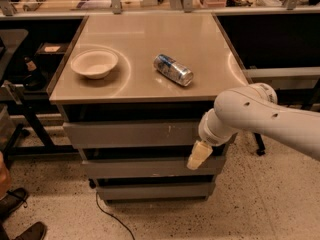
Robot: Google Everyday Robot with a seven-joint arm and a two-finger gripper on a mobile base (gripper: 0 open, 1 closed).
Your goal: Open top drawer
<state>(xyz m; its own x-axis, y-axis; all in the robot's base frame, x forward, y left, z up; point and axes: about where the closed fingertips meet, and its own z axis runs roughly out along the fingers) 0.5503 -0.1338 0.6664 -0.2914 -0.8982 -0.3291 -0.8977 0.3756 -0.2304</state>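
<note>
Grey metal top drawer [125, 134] looks fully closed, its front flush with the two shorter fronts under it, directly below the surface [200, 39]. No handle visible, just white scuffs right of centre.

Claw [196, 158] hangs off the white arm [260, 114] at the right end of the stack. It points down-left, with its tip across the dark gap under the top drawer and onto the second drawer [135, 168]. Whether it touches either front is unclear. Released or clenched: cannot tell from this angle.

Risks as I read it:
- Wrong drawer. The tip sits low, so a hook-and-pull from here may catch the second front instead of the top one.
- Slip. With no handle the only purchase is the bottom lip, and a shallow catch would probably pop off under load.
- Racking. Contact is far right of centre, so an off-axis pull could skew the drawer and jam it.
- Jerk. The can [173, 69] lies on its side and a sudden release could set it rolling. The bowl [94, 63] is less of a worry.
- Shoes [15, 206] at the lower left are well apart from the arm.
</note>
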